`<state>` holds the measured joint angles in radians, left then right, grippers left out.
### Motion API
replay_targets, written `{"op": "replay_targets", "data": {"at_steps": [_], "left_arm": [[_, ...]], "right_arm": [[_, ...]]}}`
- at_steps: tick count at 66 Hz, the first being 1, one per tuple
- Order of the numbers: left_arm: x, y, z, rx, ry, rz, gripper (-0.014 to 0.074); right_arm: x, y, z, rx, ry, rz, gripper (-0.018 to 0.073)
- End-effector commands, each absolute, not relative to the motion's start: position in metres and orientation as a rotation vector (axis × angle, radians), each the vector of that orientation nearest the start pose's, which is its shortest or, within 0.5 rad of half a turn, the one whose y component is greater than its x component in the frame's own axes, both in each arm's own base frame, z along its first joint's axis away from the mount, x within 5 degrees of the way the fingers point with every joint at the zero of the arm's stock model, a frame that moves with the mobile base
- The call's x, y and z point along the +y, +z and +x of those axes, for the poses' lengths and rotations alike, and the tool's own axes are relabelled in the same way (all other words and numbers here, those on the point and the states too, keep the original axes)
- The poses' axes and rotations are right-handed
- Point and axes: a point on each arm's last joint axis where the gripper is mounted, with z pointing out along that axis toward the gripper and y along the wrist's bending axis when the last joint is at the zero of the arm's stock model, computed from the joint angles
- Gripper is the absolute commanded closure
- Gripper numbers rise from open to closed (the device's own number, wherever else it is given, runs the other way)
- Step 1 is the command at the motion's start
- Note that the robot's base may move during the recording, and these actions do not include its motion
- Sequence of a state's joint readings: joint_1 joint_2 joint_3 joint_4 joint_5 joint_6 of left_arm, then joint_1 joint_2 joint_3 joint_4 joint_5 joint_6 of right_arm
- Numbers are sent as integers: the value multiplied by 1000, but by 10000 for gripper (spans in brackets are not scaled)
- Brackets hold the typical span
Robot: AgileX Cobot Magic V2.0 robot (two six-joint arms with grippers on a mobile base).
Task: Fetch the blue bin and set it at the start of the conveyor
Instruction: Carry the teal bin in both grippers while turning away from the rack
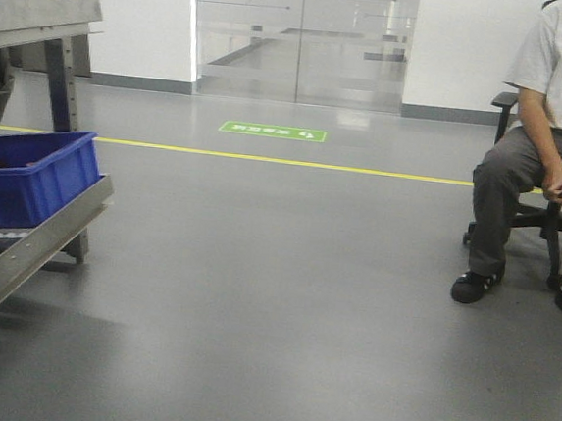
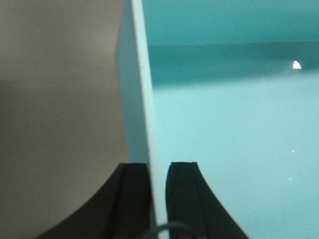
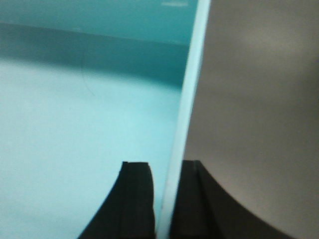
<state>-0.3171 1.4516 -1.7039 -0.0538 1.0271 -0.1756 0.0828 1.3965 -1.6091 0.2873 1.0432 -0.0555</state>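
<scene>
The pale turquoise-blue bin fills both wrist views. In the left wrist view its left wall (image 2: 142, 99) runs between my left gripper's (image 2: 157, 172) black fingers, one outside, one inside; the bin floor (image 2: 234, 149) lies to the right. In the right wrist view the right wall (image 3: 187, 109) runs between my right gripper's (image 3: 167, 172) fingers; the bin floor (image 3: 75, 129) lies to the left. Both grippers are shut on the rim. The bin and arms do not show in the front view. The conveyor belt is out of view.
In the front view a steel roller rack (image 1: 32, 238) stands at the left holding a dark royal-blue bin (image 1: 28, 179). A seated person (image 1: 552, 155) on an office chair is at the right. Grey floor with a yellow line (image 1: 285, 161) and glass doors (image 1: 301, 40) lie ahead.
</scene>
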Motion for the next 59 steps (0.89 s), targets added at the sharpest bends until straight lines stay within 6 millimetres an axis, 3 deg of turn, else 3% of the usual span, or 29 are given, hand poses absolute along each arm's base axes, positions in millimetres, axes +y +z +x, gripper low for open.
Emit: {"op": "replay_targets", "data": {"at_steps": [1,59], "left_arm": [[-95,467,283,2205,-312,166,708],[-95,467,283,2205,-312,166,708]], "right_arm": [[40,451,284,2249,316,-129,711],[40,451,284,2249,316,-129,711]]}}
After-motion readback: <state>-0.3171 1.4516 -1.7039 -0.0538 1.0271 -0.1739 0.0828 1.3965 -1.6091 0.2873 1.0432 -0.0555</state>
